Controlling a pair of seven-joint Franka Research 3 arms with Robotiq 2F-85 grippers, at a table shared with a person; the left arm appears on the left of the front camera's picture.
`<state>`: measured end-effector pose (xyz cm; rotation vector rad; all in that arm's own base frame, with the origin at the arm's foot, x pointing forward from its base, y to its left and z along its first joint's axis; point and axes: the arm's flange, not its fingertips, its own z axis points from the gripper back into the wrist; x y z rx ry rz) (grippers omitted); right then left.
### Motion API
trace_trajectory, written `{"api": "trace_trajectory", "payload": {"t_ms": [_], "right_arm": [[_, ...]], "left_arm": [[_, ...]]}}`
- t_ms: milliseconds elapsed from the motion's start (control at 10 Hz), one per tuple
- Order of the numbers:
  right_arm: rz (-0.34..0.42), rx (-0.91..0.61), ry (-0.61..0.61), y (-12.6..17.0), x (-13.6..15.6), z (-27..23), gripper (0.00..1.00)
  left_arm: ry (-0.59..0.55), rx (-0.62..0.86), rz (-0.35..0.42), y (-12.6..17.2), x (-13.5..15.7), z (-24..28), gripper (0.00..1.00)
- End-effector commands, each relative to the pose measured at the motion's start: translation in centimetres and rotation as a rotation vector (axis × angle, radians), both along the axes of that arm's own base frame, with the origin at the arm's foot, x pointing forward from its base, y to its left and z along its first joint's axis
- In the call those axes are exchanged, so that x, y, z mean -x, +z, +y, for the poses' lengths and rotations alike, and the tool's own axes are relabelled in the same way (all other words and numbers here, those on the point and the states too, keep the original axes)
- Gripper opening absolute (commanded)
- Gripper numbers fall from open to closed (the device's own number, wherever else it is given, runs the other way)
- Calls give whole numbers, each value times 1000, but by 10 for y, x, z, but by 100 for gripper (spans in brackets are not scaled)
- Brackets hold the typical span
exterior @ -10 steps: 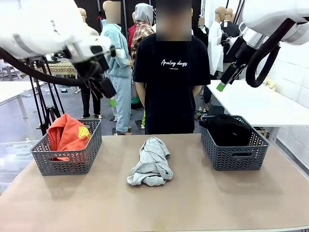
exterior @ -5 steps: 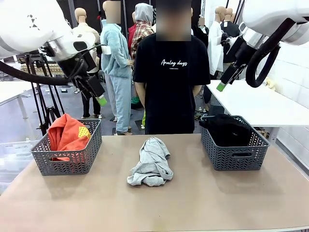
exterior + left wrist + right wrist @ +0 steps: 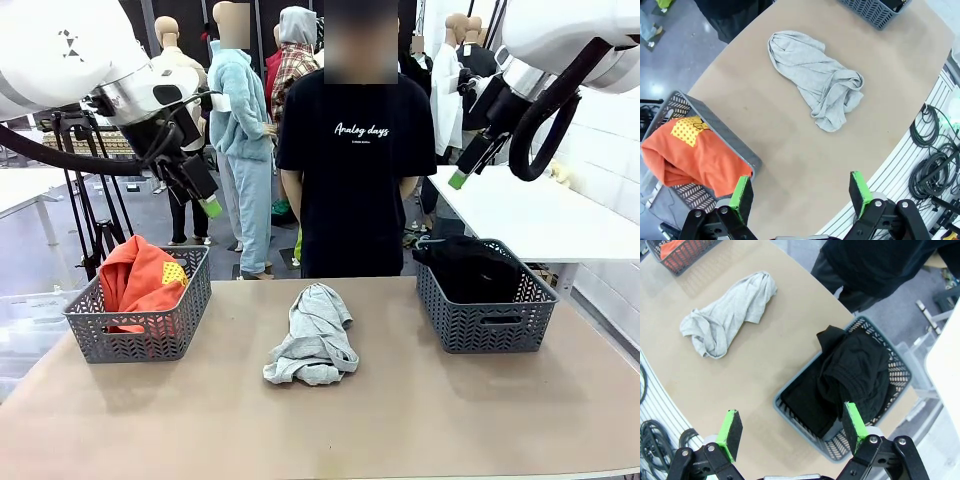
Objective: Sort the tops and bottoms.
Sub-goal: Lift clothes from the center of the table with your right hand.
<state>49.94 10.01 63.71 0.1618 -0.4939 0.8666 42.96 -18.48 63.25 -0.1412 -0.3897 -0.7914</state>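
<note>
We see the grey shirt [image 3: 313, 336] crumpled mid-table [image 3: 420, 420], btwn the two baskets and touching neither. Orange T-shirt [image 3: 138, 278] sits in the left basket [image 3: 140, 335], yellow print showing. Black bottoms [image 3: 470, 268] fill the right basket [image 3: 487, 320], partly draped over its rim. Left gripper [image 3: 205, 198] hangs above the left basket, jaws wide, nothing held. Right gripper [image 3: 462, 172] is high over the right basket, jaws wide, also holding nothing. A person [image 3: 355, 160] stands at the far side.

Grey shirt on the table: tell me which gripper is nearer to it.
Left, slightly. The left gripper hangs open above the left basket; the right gripper hangs open high above the right basket. The grey shirt lies between.
</note>
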Motion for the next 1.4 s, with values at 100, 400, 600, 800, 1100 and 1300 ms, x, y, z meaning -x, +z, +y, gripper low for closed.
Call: {"api": "trace_trajectory", "payload": {"t_ms": [100,400,600,800,1100,1300], "right_arm": [[3,3,2,-1,0,1,100],[0,-5,52,-1,3,30,100],[0,78,-51,-39,-26,100,100],[5,139,-87,-105,-45,156,100],[-5,192,-73,-158,-62,202,100],[15,177,-48,-177,-54,198,100]], "left_arm": [[3,-1,2,1,2,3,100],[3,-1,2,1,2,3,100],[3,-1,2,1,2,3,100],[3,-1,2,1,2,3,100],[3,-1,2,1,2,3,100],[3,-1,2,1,2,3,100]]}}
